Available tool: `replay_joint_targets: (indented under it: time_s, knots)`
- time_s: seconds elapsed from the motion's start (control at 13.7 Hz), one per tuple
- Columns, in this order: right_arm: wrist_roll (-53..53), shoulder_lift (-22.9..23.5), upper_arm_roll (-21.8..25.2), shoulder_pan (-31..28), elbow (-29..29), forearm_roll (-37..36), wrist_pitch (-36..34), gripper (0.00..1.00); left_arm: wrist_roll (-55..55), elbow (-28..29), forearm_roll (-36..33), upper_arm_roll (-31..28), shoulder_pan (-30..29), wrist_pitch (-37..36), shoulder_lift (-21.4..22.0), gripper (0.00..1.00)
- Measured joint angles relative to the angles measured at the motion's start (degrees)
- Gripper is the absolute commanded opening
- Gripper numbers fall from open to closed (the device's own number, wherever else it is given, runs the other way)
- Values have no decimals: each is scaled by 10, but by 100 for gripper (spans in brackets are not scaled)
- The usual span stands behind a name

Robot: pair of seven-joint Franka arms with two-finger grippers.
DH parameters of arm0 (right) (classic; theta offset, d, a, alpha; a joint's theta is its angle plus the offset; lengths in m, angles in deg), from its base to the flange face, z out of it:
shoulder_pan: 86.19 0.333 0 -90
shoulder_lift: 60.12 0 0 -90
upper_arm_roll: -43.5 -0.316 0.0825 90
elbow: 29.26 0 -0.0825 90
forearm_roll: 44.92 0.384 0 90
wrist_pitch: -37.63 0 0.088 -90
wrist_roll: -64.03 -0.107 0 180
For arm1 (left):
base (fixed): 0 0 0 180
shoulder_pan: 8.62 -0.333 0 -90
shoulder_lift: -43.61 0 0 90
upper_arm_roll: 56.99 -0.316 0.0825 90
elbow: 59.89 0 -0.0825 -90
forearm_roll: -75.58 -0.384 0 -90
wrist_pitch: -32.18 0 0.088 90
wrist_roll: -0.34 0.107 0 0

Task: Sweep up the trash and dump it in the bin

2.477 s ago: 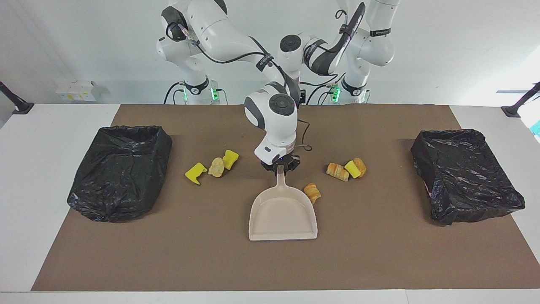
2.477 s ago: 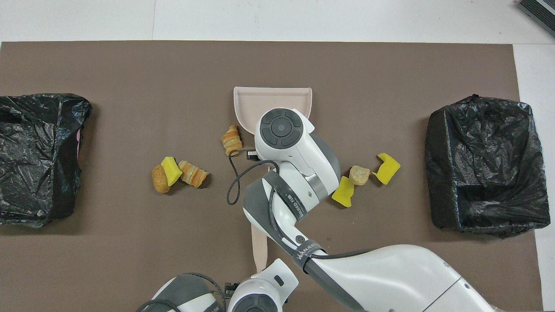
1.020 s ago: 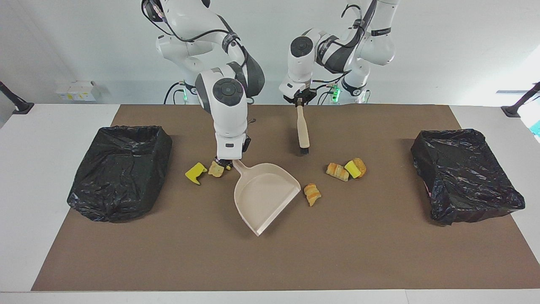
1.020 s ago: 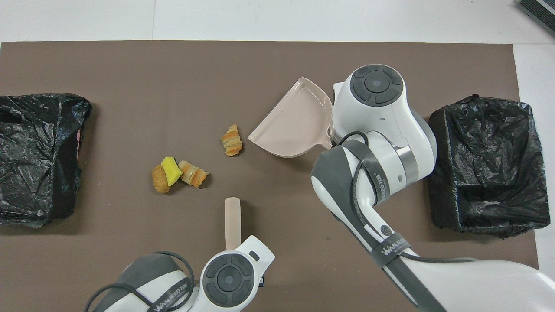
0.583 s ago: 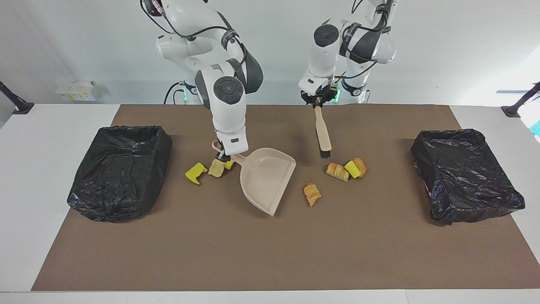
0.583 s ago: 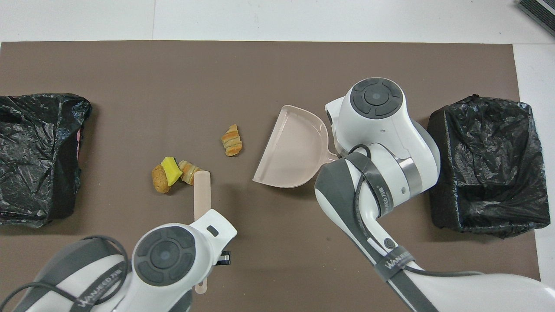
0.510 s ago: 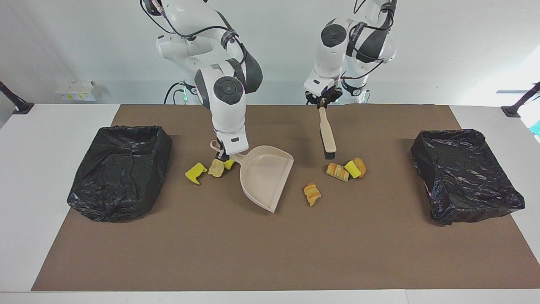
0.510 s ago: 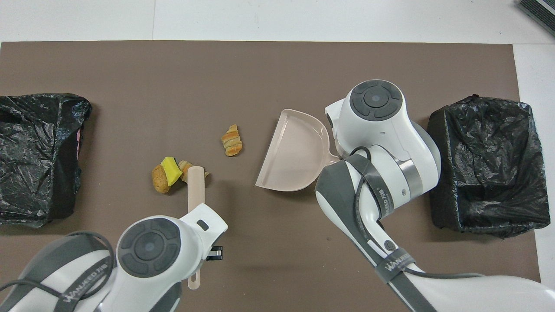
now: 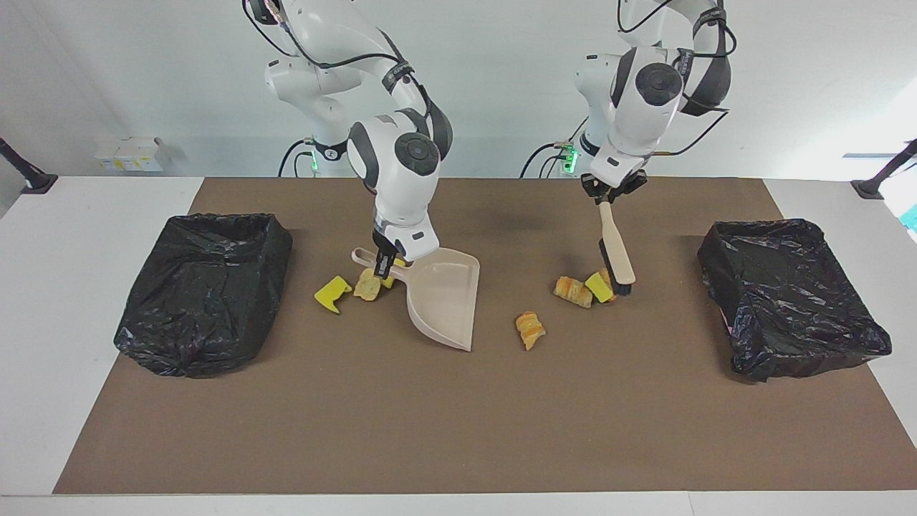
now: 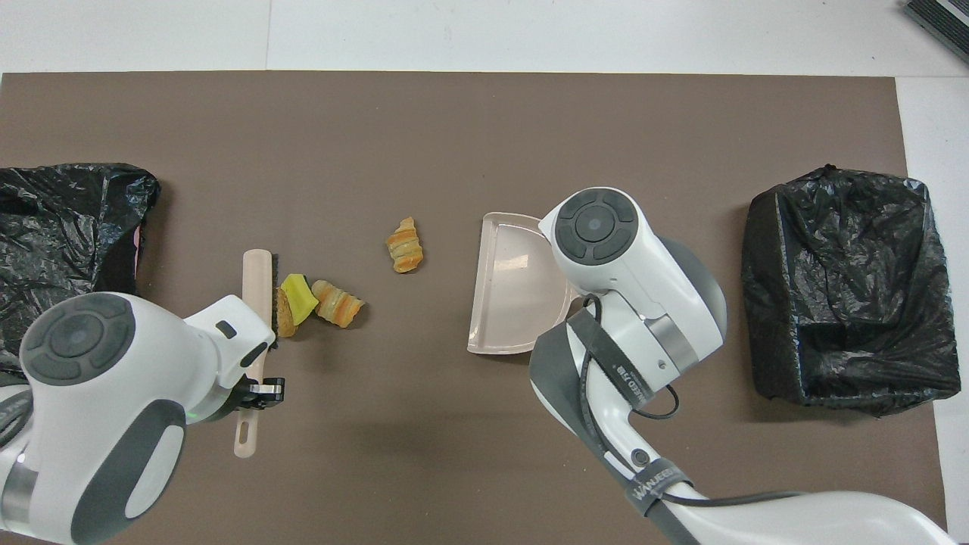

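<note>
White rounded arms, dark grey joint caps, black cables, green base lights

dustpan (image 9: 444,301) mid-mat between two trash (image 9: 529,330) clusters, brush (image 9: 616,251) held above one, bins (image 9: 204,290) at both ends

Robotics lab, two white arms (image 9: 401,143) bolted by matted table (image 9: 458,444), bare walls
</note>
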Motion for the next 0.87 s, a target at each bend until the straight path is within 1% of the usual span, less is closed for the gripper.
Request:
replay_joint_targets:
  time_s: [0.44, 0.58, 0.73, 0.87]
  knots:
    - [2, 6, 0, 6, 2, -12, 15, 0, 9, 3, -3, 2, -62, 1, -6, 0]
    - [2, 6, 0, 6, 2, -12, 15, 0, 27, 8, -4, 1, -87, 4, -8, 0]
    - [2, 7, 0, 6, 2, -12, 16, 0, 38, 25, -4, 1, -101, 11, -10, 0]
    - [3, 7, 0, 6, 2, -12, 20, 0, 38, 52, -4, 4, -100, 38, -14, 0]
